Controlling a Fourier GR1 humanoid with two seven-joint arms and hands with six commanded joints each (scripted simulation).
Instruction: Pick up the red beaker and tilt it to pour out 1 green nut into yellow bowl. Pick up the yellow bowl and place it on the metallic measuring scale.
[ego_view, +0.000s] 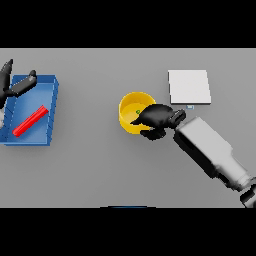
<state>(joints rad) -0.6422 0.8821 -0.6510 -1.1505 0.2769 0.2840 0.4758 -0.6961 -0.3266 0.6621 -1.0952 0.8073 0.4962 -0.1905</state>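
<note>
Nut (138, 111) in yellow bowl (128, 106), beaker (30, 121) in tray (52, 112)

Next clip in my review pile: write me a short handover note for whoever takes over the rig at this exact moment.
Right hand: at the right rim of the round yellow bowl, fingers curled over the rim; it looks like a grasp, but lift is not yet evident.
Left hand: open, over the far left corner of the blue tray.
Red beaker: lying on its side in the blue tray.
Green nut: one shows inside the bowl, so pouring looks done.
Left: carry the bowl to the square metallic measuring scale, right of and beyond the bowl.
</note>
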